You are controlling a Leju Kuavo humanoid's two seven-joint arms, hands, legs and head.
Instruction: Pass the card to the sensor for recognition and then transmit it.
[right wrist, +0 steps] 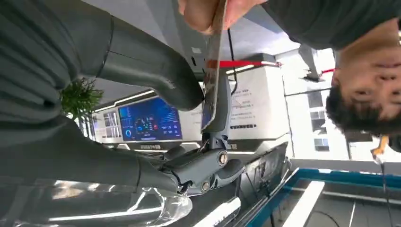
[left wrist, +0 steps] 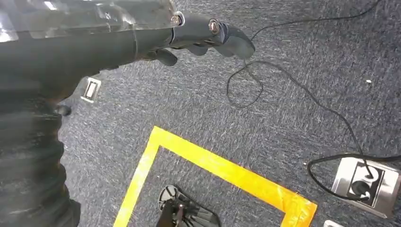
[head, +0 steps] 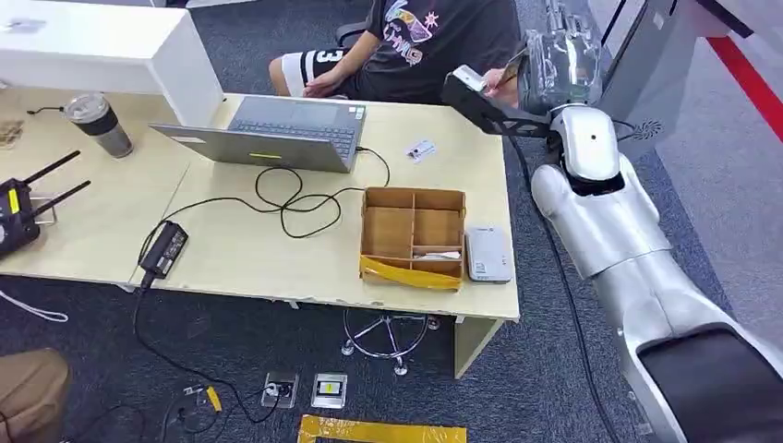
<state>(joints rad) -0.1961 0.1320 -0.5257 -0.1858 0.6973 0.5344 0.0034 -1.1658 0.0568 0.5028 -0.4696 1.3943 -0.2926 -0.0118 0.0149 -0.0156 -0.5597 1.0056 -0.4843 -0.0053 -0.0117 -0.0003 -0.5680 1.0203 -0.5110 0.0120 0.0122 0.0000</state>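
My right hand (head: 554, 57) is raised beyond the table's far right corner, in front of a seated person (head: 434, 41). In the right wrist view my right hand (right wrist: 189, 168) pinches a thin card (right wrist: 211, 75), seen edge-on, between thumb and a finger. The person's hand (right wrist: 208, 12) grips the card's other end. A white flat sensor (head: 487, 254) lies near the table's front right edge. Another small card (head: 420, 149) lies on the table (head: 240, 258) beside the laptop. My left hand (left wrist: 203, 33) hangs over the carpet, holding nothing, its fingers loosely extended.
A cardboard divider box (head: 413, 235) stands left of the sensor. A laptop (head: 277, 129), a looping black cable (head: 295, 198) and a power adapter (head: 164, 249) take up the table's middle. A tumbler (head: 100, 125) and a black router (head: 14, 217) are at the left. Yellow floor tape (left wrist: 213, 163) lies below.
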